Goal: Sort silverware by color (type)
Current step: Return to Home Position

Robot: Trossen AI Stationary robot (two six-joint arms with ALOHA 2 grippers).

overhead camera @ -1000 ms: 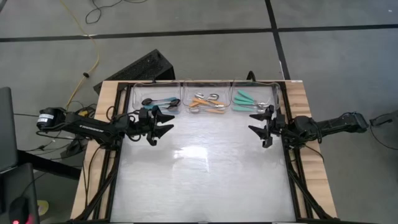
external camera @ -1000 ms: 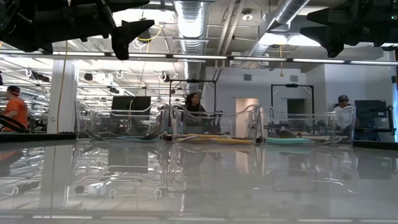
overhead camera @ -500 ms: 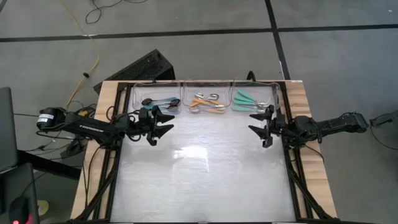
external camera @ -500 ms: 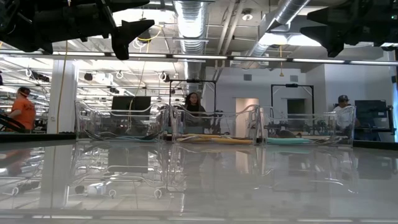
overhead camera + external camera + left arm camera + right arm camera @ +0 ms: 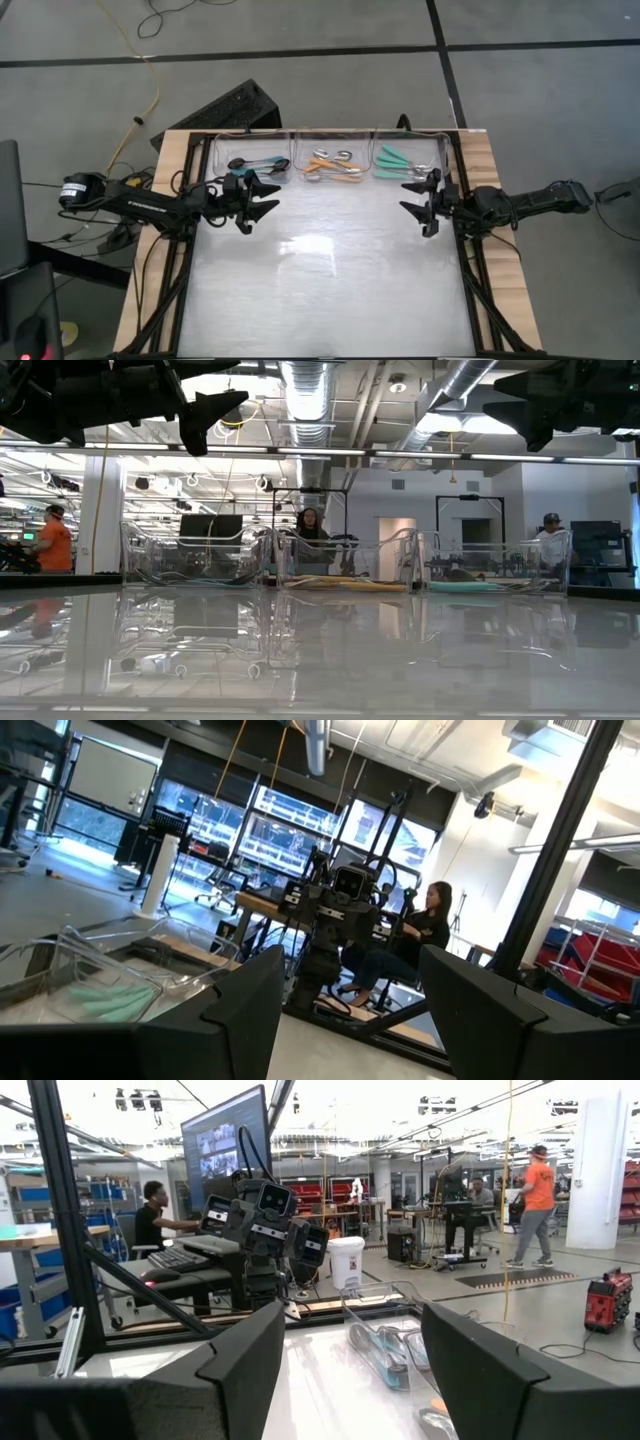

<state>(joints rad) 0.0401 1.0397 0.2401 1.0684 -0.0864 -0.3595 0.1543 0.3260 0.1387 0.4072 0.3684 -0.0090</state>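
Gleaming table, spoons in far bins, workshop beyond.

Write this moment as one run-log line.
left gripper open, empty, hovering left | right gripper open, empty, hovering right | blue spoons, orange spoons, teal spoons sorted in clear bins

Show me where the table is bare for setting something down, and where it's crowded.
The tabletop from the near edge up to both grippers is bare, as is the gap between the left gripper and the right gripper. Crowded: the far edge, where three clear bins hold the spoons.
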